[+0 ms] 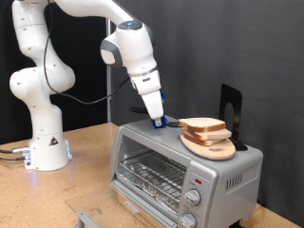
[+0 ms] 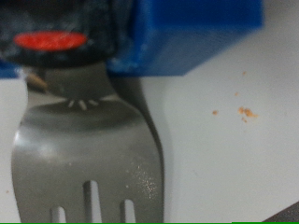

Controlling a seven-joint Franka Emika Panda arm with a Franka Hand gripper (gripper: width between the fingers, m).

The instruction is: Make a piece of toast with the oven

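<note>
One gripper (image 1: 159, 120) sits low on the oven (image 1: 180, 171) roof, its blue fingers (image 2: 192, 33) beside a metal fork (image 2: 89, 149); finger spacing cannot be determined. Toast (image 1: 202, 125) lies atop a round wooden board (image 1: 211, 145) on the same roof. Oven door is open.

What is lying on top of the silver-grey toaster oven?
On the silver-grey toaster oven rests a round light-wood board carrying bread slices. The pincer reaches its roof beside them. The board's centre is covered.
</note>
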